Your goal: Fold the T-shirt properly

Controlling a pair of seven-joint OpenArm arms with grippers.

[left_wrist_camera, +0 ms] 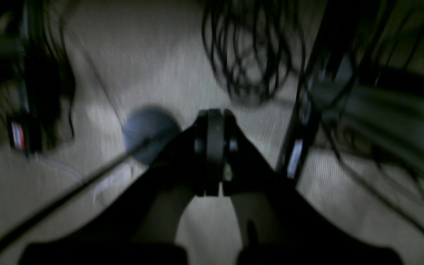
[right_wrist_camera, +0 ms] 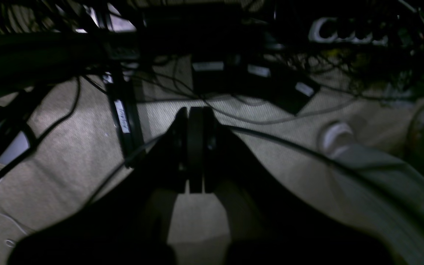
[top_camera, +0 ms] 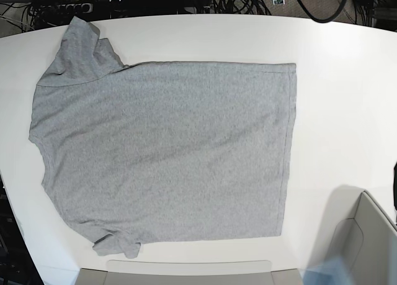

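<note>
The heather-grey T-shirt lies spread flat on the white table, plain side up. Its hem is to the right and its sleeves are at the top left and bottom left. Both grippers show at the top edge of the base view. In the left wrist view my left gripper is shut and empty, hanging over carpet. In the right wrist view my right gripper is shut and empty, also over carpet. The shirt shows in neither wrist view.
A grey box stands at the table's bottom right and a grey tray at its front edge. Cables hang over the carpet, with a round grey object. A white shoe shows by the right gripper.
</note>
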